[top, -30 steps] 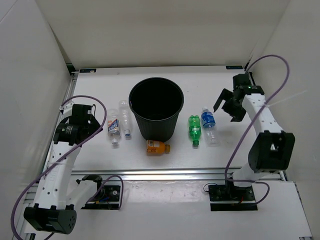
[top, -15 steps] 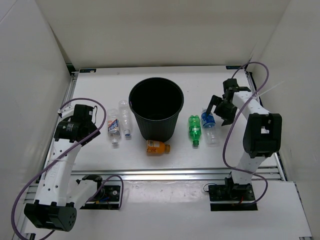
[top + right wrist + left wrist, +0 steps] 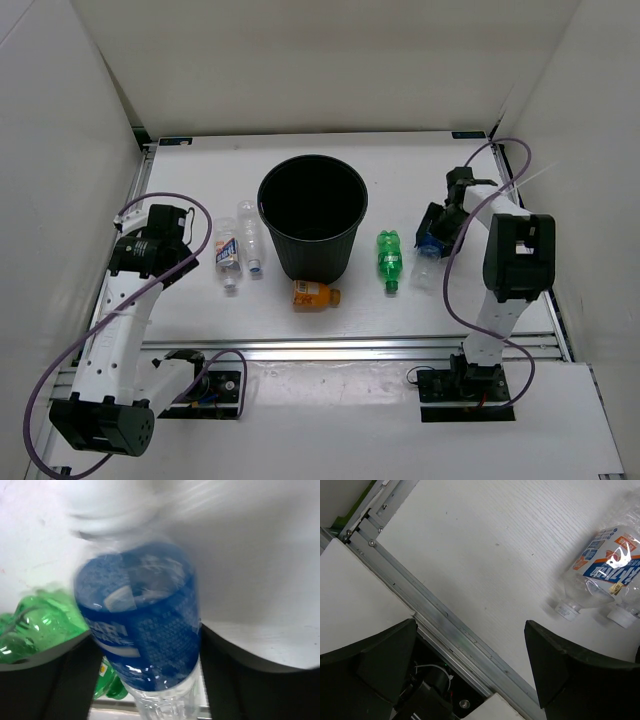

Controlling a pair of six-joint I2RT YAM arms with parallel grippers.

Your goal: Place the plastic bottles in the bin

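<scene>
Right wrist view: right jaws have dropped astride the clear blue-labelled plastic bottle, clamped or not I can't tell; left jaws gape empty. First pickup looks close.

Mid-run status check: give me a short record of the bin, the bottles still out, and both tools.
bin: upright, mid-table; no bottle seen inside
bottles out: five, all lying on the table
left of bin: labelled clear bottle, plain clear bottle
front of bin: orange bottle
right of bin: green bottle, blue-label bottle beside it
left tool: open, over bare table near the clear bottles
right tool: open, astride the blue-label bottle; contact unclear, view blurred
</scene>
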